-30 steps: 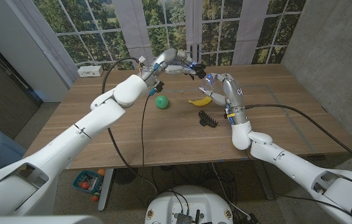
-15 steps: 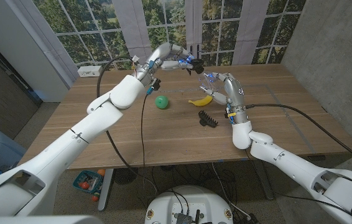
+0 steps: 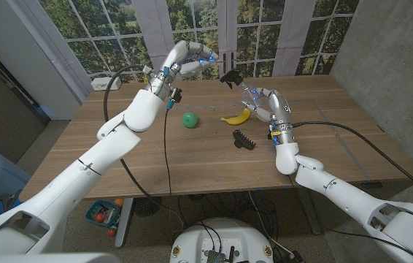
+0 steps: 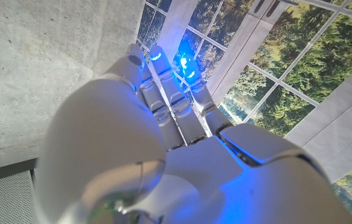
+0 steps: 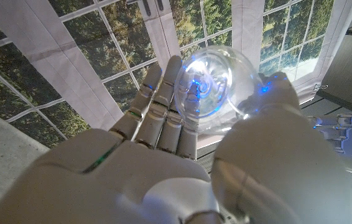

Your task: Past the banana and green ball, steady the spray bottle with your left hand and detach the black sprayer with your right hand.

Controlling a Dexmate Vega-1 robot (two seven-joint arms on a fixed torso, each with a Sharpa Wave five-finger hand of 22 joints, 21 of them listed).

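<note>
Bottle (image 3: 249, 95) sits in your right robot hand (image 3: 263, 104), fingers wrapped round it, black sprayer (image 3: 228, 75) on top, above the table (image 3: 192, 157). Left robot hand (image 3: 192, 62) hangs apart, holding nothing. Unsteadied, the bottle could twist or slip.

Two smooth white arms with black cables; left hand (image 3: 190, 61) and right hand (image 3: 263, 102) glow with small blue lights.

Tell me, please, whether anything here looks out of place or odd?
Yes: the spray bottle is off the table, tilted in the right hand, though the task has the left hand steady it; that one is raised apart, holding nothing.
</note>
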